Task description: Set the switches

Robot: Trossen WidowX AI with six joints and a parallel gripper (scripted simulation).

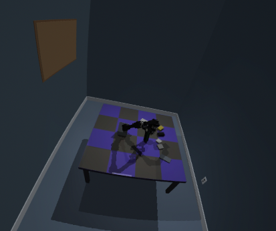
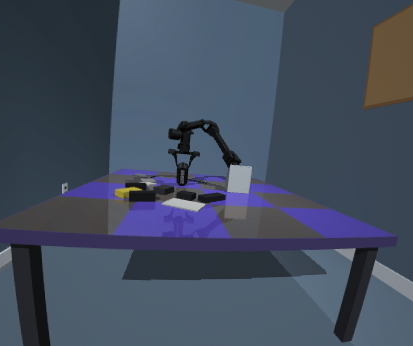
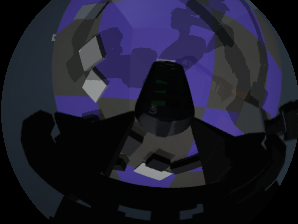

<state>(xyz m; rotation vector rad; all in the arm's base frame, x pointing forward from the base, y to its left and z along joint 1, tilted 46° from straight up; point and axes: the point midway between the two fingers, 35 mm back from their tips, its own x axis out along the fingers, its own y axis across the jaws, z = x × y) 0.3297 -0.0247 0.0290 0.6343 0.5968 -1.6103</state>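
The dark grey controller unit (image 1: 146,136) (image 2: 182,175) (image 3: 165,95) is held up on edge above the bench, steeply tilted. My gripper (image 1: 148,131) (image 2: 182,167) (image 3: 165,118) is shut on it, one finger on each side. In the wrist view its far part shows a few dim green patches, which look like switch ends; I cannot read all six settings. In the exterior view small pale marks run down its near side, too small to read as squares. Whether its lower end touches the bench is unclear.
A yellow block (image 1: 160,127) (image 2: 128,192), several dark modules (image 2: 142,196) (image 2: 211,198) and a white plate (image 2: 184,204) (image 3: 153,171) lie on the bench. Pale blocks (image 3: 92,52) (image 3: 95,86) lie left in the wrist view. A white upright panel (image 2: 239,179) stands near the arm's base.
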